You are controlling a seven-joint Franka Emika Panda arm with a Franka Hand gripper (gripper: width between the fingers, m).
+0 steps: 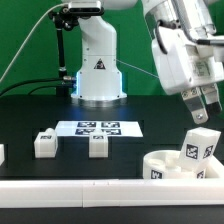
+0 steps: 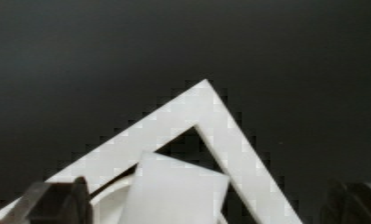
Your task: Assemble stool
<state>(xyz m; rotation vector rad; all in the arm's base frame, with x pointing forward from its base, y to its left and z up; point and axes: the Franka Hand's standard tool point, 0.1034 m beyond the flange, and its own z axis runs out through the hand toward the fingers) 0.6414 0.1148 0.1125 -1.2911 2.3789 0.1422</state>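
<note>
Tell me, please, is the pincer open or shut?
Open: the fingers of the pincer stand wide apart in the wrist view.

A green backdrop [image 1: 18,35] stands behind a black table [image 1: 30,112] edged in front by a long white bar [image 1: 70,190].

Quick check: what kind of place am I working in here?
Likely a robotics lab bench: black table, green backdrop, the marker board and a tagged white stool leg.

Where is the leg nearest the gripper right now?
Exterior view's right: the leg rests on the round seat, just below the open gripper.
</note>
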